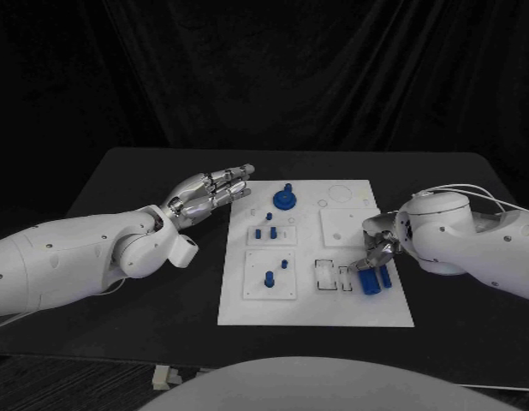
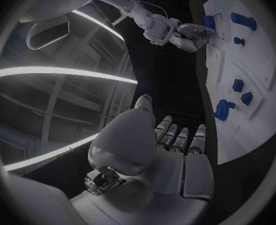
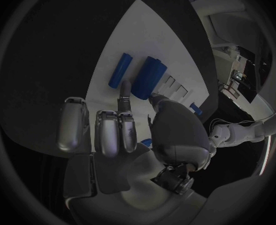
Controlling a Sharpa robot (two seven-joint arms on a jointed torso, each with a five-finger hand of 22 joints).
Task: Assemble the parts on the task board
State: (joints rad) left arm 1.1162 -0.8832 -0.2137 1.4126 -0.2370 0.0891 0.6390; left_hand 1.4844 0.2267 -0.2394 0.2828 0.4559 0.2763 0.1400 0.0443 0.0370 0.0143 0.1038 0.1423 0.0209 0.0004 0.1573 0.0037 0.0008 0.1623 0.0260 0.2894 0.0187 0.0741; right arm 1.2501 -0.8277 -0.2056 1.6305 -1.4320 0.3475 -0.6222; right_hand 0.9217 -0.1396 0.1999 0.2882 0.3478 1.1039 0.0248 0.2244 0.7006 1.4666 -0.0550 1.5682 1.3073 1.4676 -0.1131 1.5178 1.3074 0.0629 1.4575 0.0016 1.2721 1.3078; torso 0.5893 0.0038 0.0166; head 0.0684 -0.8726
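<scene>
The white task board (image 1: 339, 304) lies in the middle of the black table. My right hand (image 1: 379, 248) hovers over the board's right edge, its fingers (image 3: 124, 89) pointing down at the far end of a thick blue cylinder (image 3: 148, 75). A thinner blue cylinder (image 3: 120, 70) lies beside it. Both cylinders (image 1: 373, 280) lie flat on the board, and the hand holds nothing. My left hand (image 1: 209, 195) floats open, fingers straight, just off the board's far left edge. A round blue part (image 1: 286, 200) and small blue pegs (image 1: 266, 232) stand on the board.
Two more small pegs (image 1: 273, 274) stand in the near-left square plate. Rectangular slots (image 1: 330, 274) lie just left of the cylinders. Bare black table (image 1: 129, 171) surrounds the board. In the left wrist view the board (image 2: 262, 70) and my right hand (image 2: 190, 35) lie beyond the left fingers.
</scene>
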